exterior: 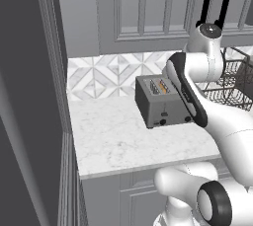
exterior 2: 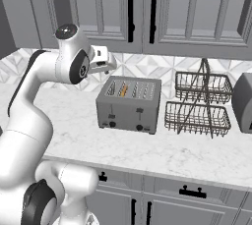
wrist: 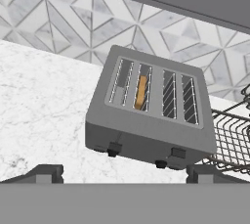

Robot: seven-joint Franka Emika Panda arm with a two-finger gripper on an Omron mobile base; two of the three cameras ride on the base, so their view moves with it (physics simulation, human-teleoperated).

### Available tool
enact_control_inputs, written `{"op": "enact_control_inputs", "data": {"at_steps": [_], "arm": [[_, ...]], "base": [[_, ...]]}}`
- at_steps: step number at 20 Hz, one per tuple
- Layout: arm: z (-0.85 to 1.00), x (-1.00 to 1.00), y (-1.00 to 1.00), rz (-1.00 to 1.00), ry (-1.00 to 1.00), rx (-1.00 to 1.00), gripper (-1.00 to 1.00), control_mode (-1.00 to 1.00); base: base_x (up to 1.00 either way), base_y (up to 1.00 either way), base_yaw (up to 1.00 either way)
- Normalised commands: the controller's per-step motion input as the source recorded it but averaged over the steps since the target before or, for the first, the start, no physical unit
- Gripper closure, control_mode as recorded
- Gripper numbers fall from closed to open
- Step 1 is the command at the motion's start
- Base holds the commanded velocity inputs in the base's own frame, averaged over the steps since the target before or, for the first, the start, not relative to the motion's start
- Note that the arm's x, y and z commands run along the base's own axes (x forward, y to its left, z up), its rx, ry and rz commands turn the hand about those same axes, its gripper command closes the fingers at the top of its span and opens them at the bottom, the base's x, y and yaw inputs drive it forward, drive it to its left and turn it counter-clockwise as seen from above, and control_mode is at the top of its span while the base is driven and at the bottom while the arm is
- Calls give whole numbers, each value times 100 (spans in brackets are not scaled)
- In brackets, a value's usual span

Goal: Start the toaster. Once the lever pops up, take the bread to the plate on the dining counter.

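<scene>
The dark grey toaster [wrist: 151, 115] stands on the marble worktop [exterior: 113, 136] against the tiled wall, also seen as toaster [exterior 2: 129, 103] and toaster [exterior: 160, 99]. An orange-brown bread slice [wrist: 141, 92] sits down in the second slot from the left, bread [exterior 2: 124, 90]. Two small black lever tabs show on the knob face, the left lever [wrist: 114, 148] below the bread's slots and another [wrist: 178, 152] to its right. My gripper [wrist: 124, 176] hovers above and in front of the toaster, open, fingertips [wrist: 46, 173] wide apart with nothing between them. The plate and dining counter are out of view.
A two-tier wire basket rack [exterior 2: 199, 103] stands just right of the toaster, and a grey appliance [exterior 2: 243, 102] beyond it. Upper cabinets with black handles [exterior 2: 142, 10] hang overhead. A tall dark cabinet side [exterior: 29, 96] bounds the worktop on the left.
</scene>
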Motion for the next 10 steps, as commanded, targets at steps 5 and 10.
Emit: {"op": "enact_control_inputs", "data": {"at_steps": [5,10], "arm": [[0,0,0,0,0,0,-100,-100],[0,0,0,0,0,0,-100,-100]], "base": [[0,0,0],[0,0,0]]}}
